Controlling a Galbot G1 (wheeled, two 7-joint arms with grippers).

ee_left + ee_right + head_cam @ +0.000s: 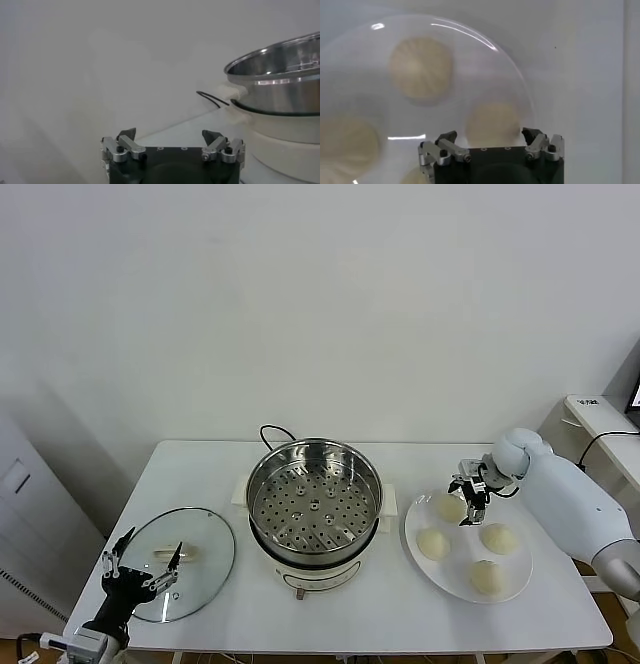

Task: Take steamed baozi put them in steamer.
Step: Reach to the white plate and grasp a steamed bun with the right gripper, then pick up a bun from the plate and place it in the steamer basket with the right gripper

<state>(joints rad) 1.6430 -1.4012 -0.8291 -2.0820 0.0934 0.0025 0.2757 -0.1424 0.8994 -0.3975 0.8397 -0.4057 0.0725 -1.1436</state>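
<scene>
Cream-white baozi (486, 575) on a white plate (519, 580), beside an empty steel steamer (314, 511).

Four pleated round buns sit spaced apart on the plate at the table's right; the steamer's perforated tray holds nothing. The right gripper (468, 498) hangs over the bun at the back of the plate, its fingers (445, 145) spread either side of that bun, gripping nothing. The left gripper (143, 565) waits wide open over a glass lid (200, 556), far left.

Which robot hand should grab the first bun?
The right hand. It hovers over the plate, right at the nearest baozi. The left hand is far off, over the glass lid.
</scene>
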